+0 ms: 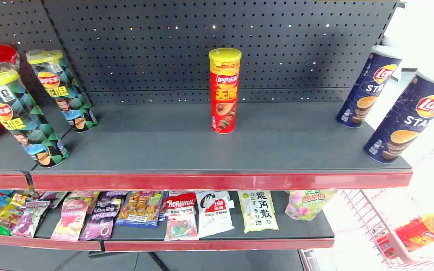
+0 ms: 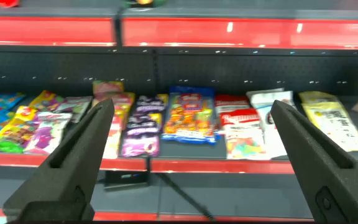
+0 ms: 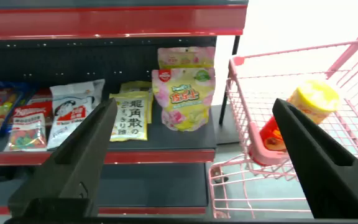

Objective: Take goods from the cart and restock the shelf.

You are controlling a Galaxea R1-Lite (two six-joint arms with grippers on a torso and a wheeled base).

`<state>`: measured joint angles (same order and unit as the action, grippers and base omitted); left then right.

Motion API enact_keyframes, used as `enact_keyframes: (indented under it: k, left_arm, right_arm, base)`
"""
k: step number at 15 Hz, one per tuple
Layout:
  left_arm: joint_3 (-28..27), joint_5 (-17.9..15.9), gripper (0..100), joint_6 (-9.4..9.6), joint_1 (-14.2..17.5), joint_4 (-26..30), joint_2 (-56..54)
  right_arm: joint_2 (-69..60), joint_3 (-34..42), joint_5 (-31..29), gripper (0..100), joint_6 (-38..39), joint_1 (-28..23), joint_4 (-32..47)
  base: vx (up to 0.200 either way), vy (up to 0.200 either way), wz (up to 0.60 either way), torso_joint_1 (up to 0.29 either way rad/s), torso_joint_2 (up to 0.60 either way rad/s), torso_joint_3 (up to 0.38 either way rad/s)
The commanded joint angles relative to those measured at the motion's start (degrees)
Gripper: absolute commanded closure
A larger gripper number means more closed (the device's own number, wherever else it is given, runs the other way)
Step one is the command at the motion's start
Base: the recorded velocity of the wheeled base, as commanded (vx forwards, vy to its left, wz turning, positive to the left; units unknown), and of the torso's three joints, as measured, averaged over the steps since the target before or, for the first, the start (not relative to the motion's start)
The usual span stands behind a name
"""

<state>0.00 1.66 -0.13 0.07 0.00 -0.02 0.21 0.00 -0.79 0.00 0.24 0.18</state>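
Observation:
A red chip can with a yellow lid (image 1: 224,90) stands upright in the middle of the upper shelf (image 1: 187,150). Another red can with a yellow lid (image 1: 418,232) (image 3: 298,115) lies in the pink cart (image 1: 371,226) (image 3: 272,81) at the lower right. My left gripper (image 2: 191,162) is open with nothing between its fingers, and it faces the lower shelf's snack bags (image 2: 191,118). My right gripper (image 3: 194,162) is open too and holds nothing. It faces the right end of the lower shelf and the cart beside it.
Two green patterned cans (image 1: 64,92) stand at the upper shelf's left, two dark blue cans (image 1: 367,86) at its right. Snack bags (image 1: 179,214) fill the lower shelf (image 1: 217,244). Pink-green bags (image 3: 185,90) stand at its right end, close to the cart.

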Motion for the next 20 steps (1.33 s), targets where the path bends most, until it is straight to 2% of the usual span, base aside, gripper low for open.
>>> enact_keyframes:
  k: [1, 2, 7, 11, 14, 20]
  left_arm:
    - [0.0, 0.0, 0, -0.04, 0.0, 0.0, 0.0]
    - [0.0, 0.0, 0, -0.04, 0.0, 0.0, 0.0]
    - [0.0, 0.0, 0, -0.04, 0.0, 0.0, 0.0]
    - [0.0, 0.0, 0, -0.04, 0.1, 0.0, 0.0]
    - [0.0, 0.0, 0, -0.04, 0.0, 0.0, 0.0]
    - [0.0, 0.0, 0, -0.04, 0.0, 0.0, 0.0]
  right_arm:
    - [0.0, 0.0, 0.0, 0, 0.0, 0.0, 0.0]
    - [0.0, 0.0, 0.0, 0, 0.0, 0.0, 0.0]
    - [0.0, 0.0, 0.0, 0, 0.0, 0.0, 0.0]
    - [0.0, 0.0, 0.0, 0, 0.0, 0.0, 0.0]
    - [0.0, 0.0, 0.0, 0, 0.0, 0.0, 0.0]
    - [0.0, 0.0, 0.0, 0, 0.0, 0.0, 0.0]
  base:
    - [0.0, -0.2, 0.0, 0.007, 0.0, 0.002]
    - [0.0, -0.2, 0.0, 0.002, 0.0, -0.002]
    - [0.0, 0.0, 0.0, 0.0, 0.0, 0.0]
    - [-0.2, 0.0, 0.0, 0.005, 0.0, -0.002]
    - [0.0, 0.0, 0.0, 0.0, 0.0, 0.0]
    - [0.0, -0.2, 0.0, 0.006, 0.0, -0.001]
